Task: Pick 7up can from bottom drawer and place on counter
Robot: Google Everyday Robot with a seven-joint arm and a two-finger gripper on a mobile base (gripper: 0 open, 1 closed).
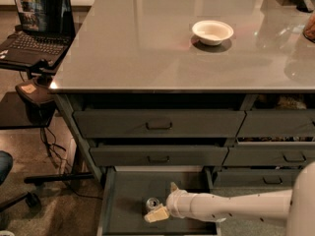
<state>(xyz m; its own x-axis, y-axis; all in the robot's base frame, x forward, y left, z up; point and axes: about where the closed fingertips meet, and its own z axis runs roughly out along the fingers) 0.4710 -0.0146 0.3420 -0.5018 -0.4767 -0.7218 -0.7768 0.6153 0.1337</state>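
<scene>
Low on the floor of the bottom drawer (pixel 127 194), the 7up can (pixel 152 203) stands upright, just left of the claw (pixel 161 201). Its fingers (pixel 156 214) are spread wide, gripping nothing. A short leftward reach should bracket the can.

The arm (pixel 246 205) is seen as a smooth white tube, thickened into a rounded collar (pixel 178 204) at the wrist and dotted with small dark marks. A broad, curved white shell (pixel 302 200) is shown at the lower right edge. The gripper (pixel 160 201), placed low in the drawer (pixel 123 195), is fitted with two cream, wedge-shaped fingers (pixel 156 214), which are set apart.
</scene>
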